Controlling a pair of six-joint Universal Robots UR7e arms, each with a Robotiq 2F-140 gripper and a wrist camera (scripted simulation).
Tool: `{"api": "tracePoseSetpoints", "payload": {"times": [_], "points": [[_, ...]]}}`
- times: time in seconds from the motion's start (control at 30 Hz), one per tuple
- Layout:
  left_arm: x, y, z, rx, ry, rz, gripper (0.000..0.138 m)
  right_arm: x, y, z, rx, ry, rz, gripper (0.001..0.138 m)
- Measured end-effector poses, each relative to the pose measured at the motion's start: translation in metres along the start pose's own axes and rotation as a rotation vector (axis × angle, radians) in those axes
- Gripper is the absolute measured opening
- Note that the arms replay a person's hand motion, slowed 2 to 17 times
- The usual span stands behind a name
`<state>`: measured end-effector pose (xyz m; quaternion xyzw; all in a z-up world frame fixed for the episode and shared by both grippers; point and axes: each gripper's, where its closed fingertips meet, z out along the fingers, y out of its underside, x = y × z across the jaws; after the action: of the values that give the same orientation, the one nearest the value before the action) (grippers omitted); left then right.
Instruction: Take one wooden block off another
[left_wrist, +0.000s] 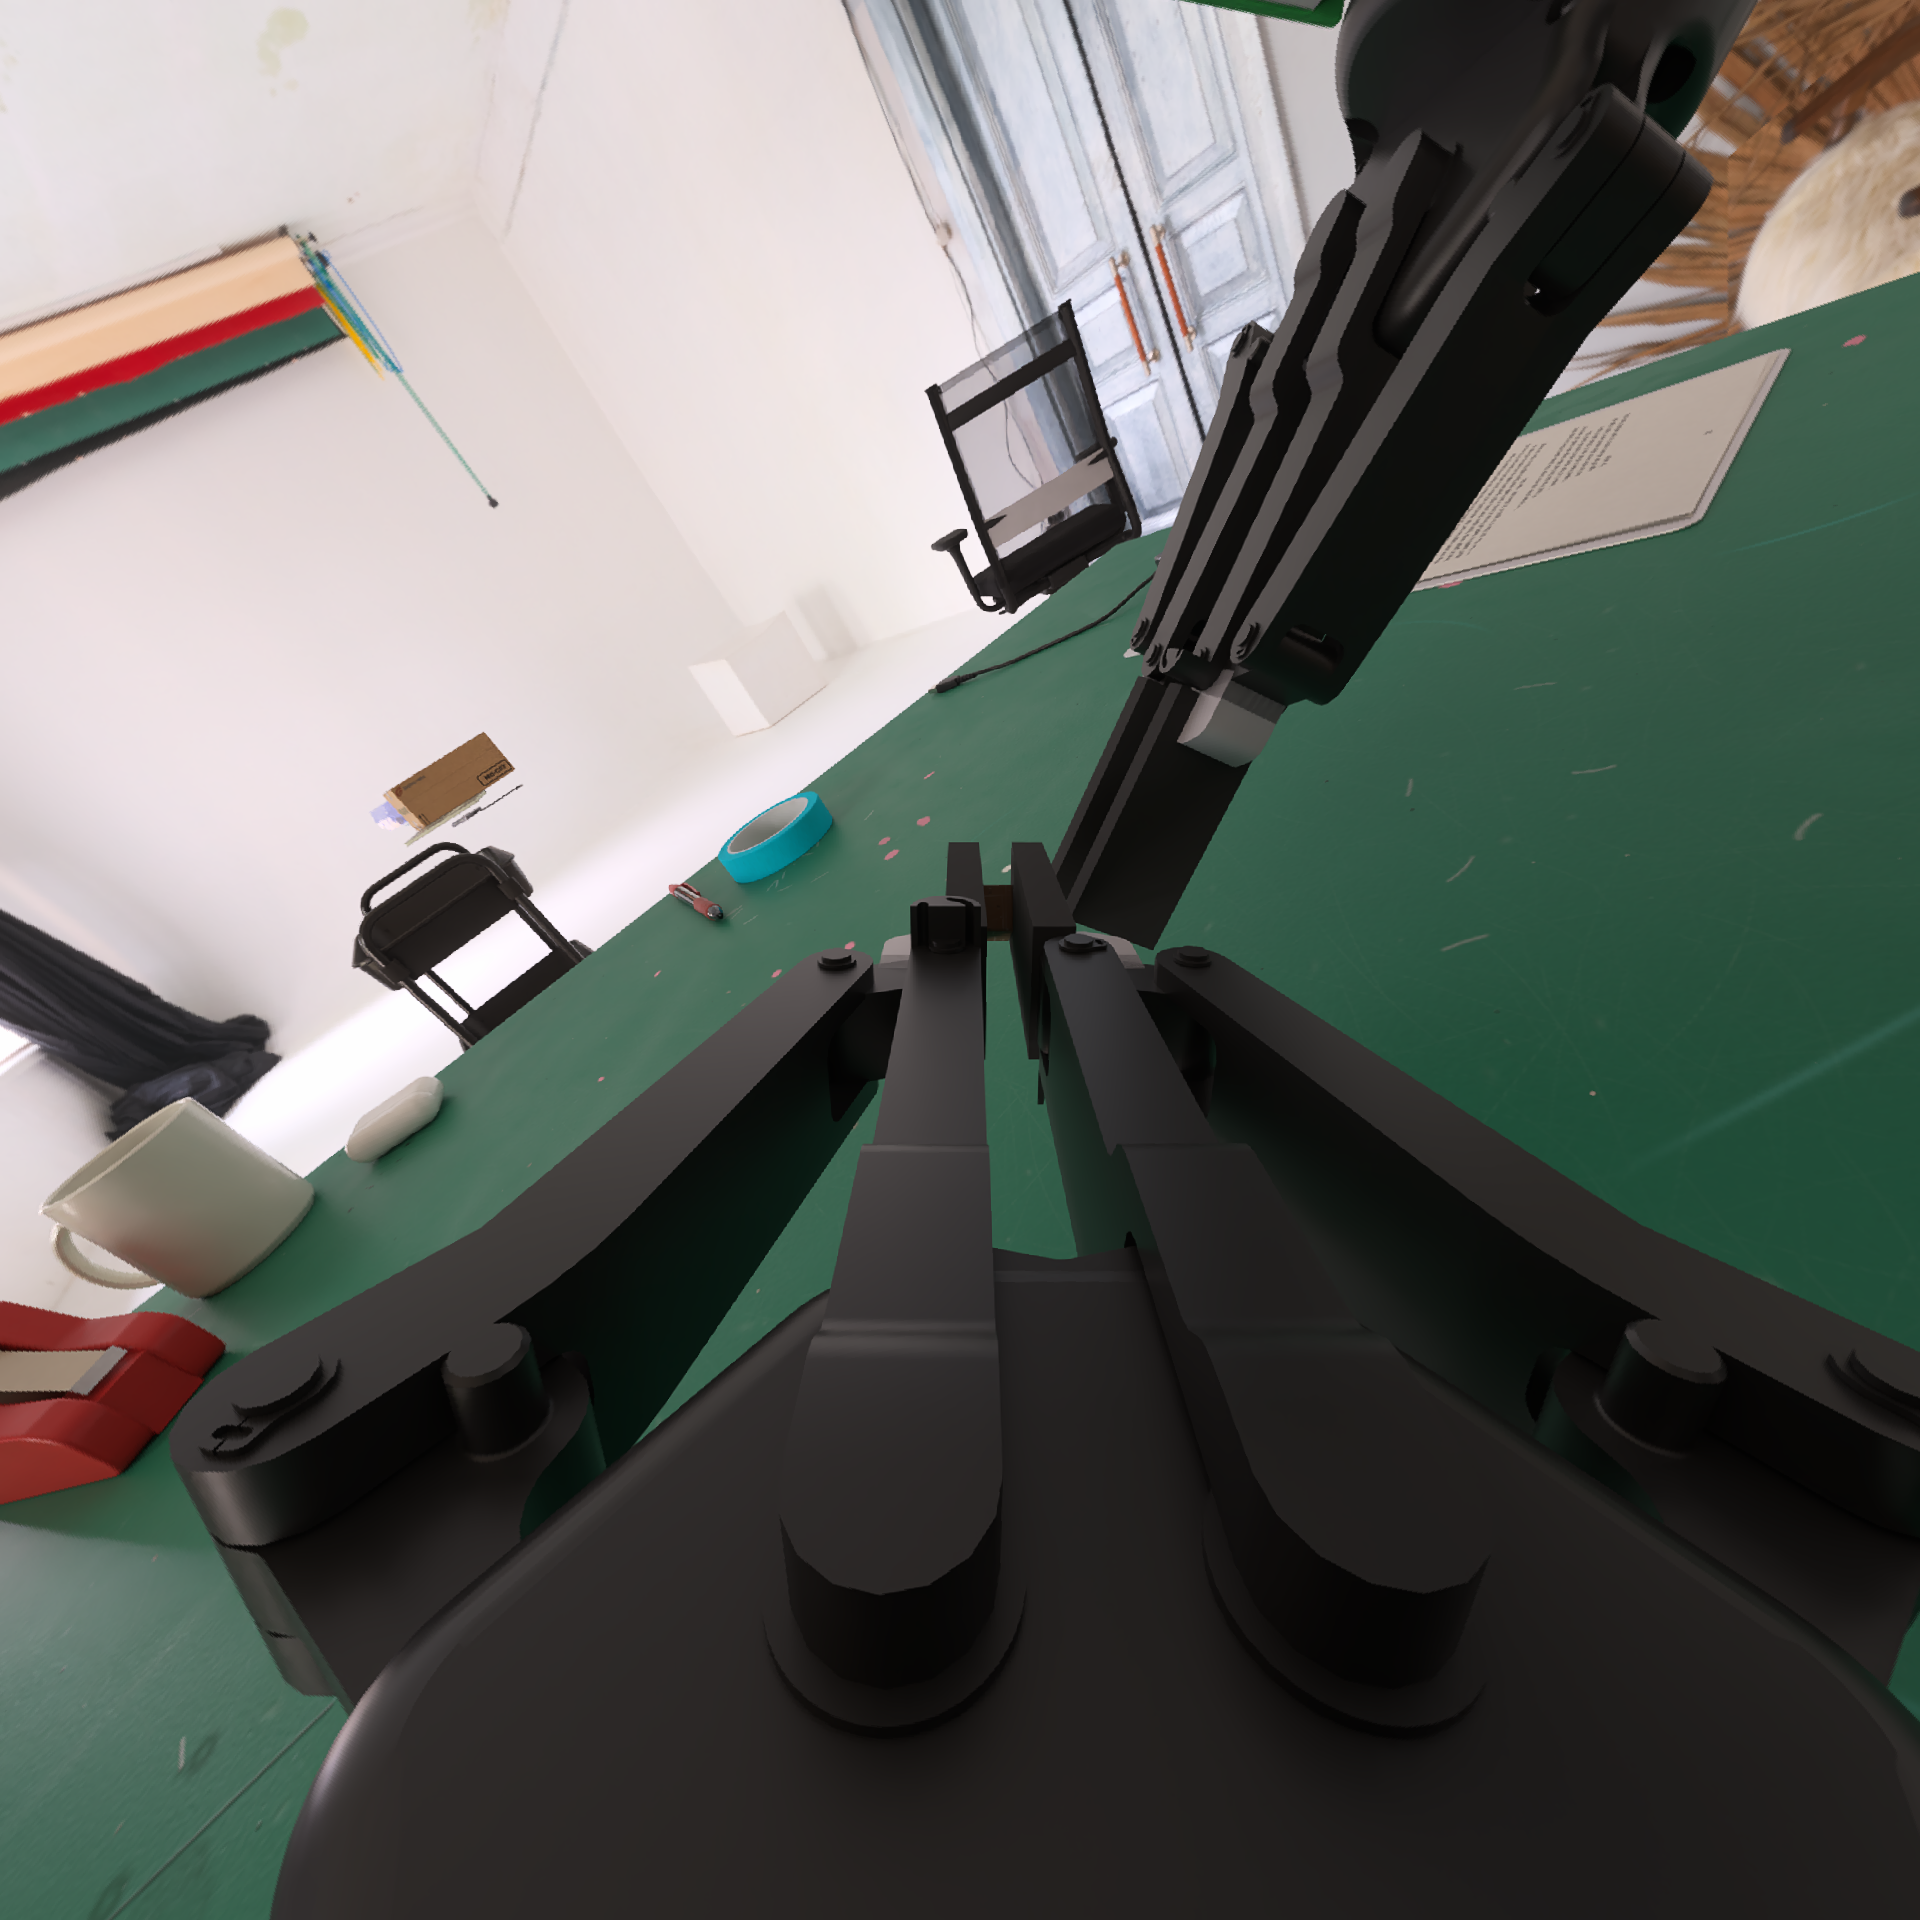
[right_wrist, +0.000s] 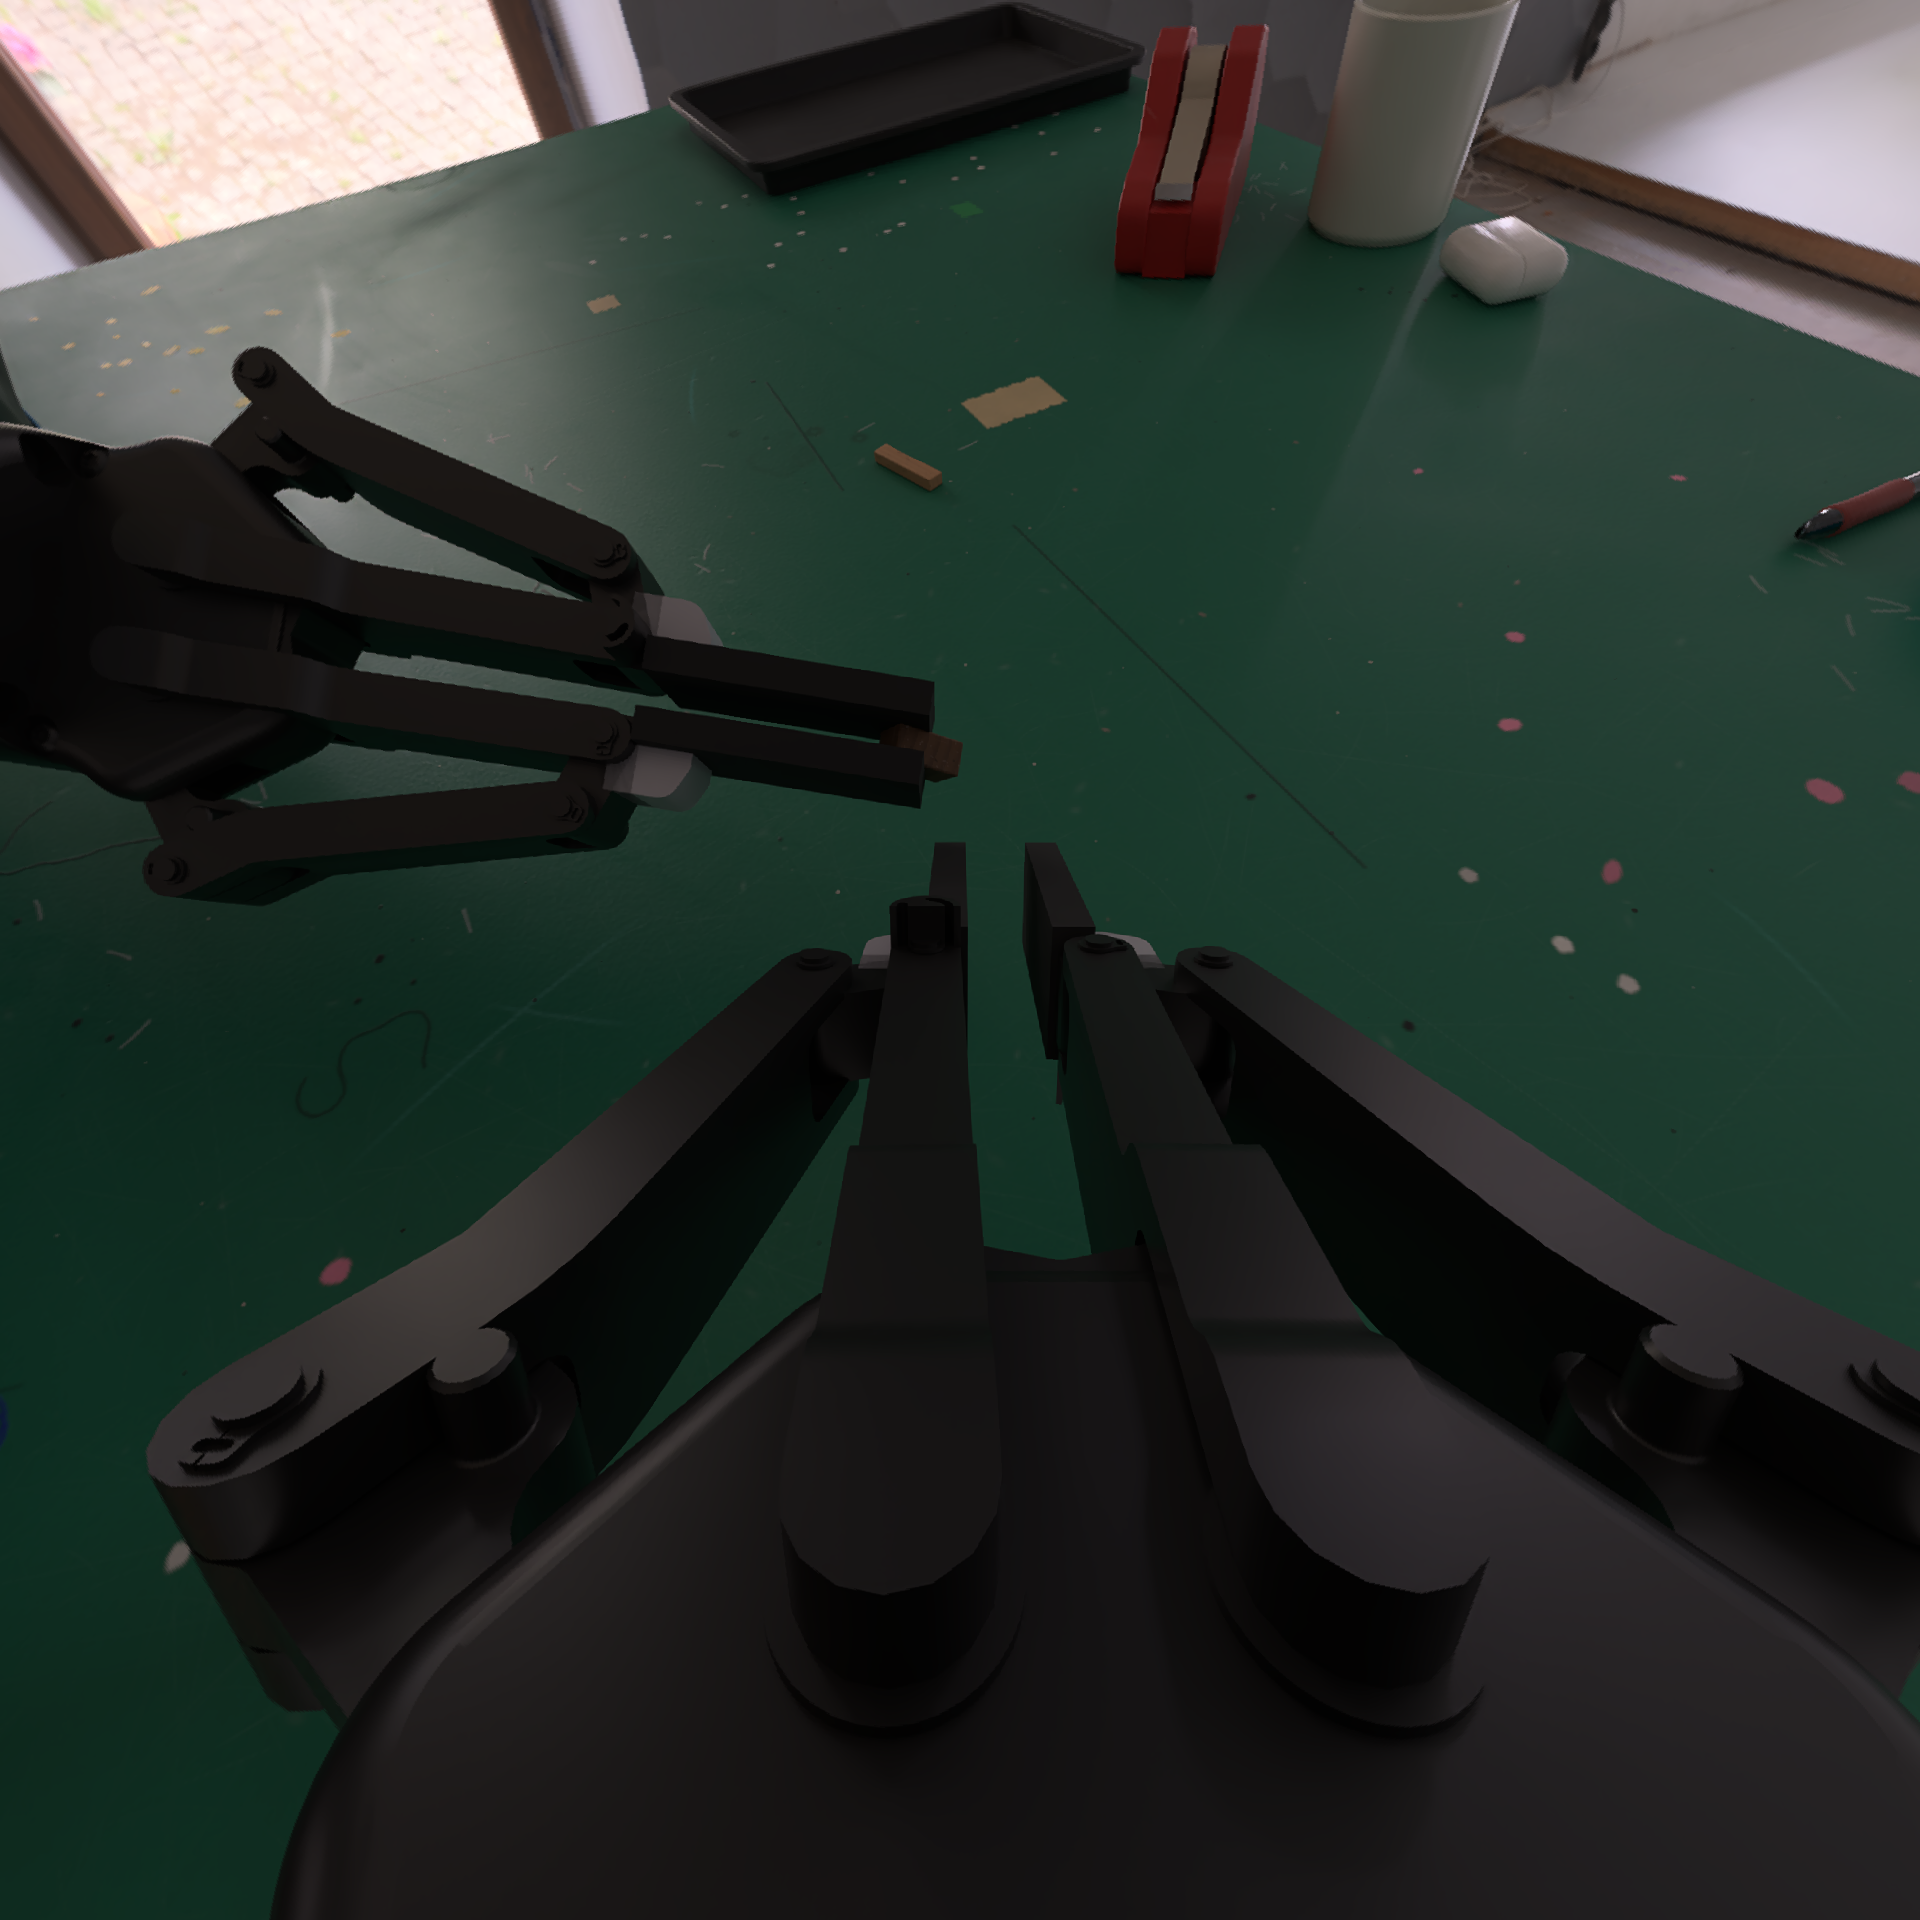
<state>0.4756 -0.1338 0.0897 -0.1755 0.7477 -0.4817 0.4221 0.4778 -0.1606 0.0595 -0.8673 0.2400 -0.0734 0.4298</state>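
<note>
Right gripper (right_wrist: 995, 868) nearly closed, empty; block (right_wrist: 932, 752) pinched in left gripper (right_wrist: 925, 743), second block (right_wrist: 908, 467) far off. Lift judged done; set-down needed.

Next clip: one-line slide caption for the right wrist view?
Left claw grips a small wooden block above the green table; a second block lies apart, farther off.

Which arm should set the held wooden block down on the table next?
Left. Its gripper already has its jaws shut on the wooden block above the green table; the right gripper holds nothing.
</note>
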Motion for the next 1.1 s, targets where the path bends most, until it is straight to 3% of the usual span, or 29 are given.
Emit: {"api": "tracePoseSetpoints", "payload": {"times": [1.1], "points": [[0.012,0.001,0.002,-0.009,0.034,0.017,0.008,-0.009,0.004,-0.002,0.010,0.004,-0.004,0.015]]}}
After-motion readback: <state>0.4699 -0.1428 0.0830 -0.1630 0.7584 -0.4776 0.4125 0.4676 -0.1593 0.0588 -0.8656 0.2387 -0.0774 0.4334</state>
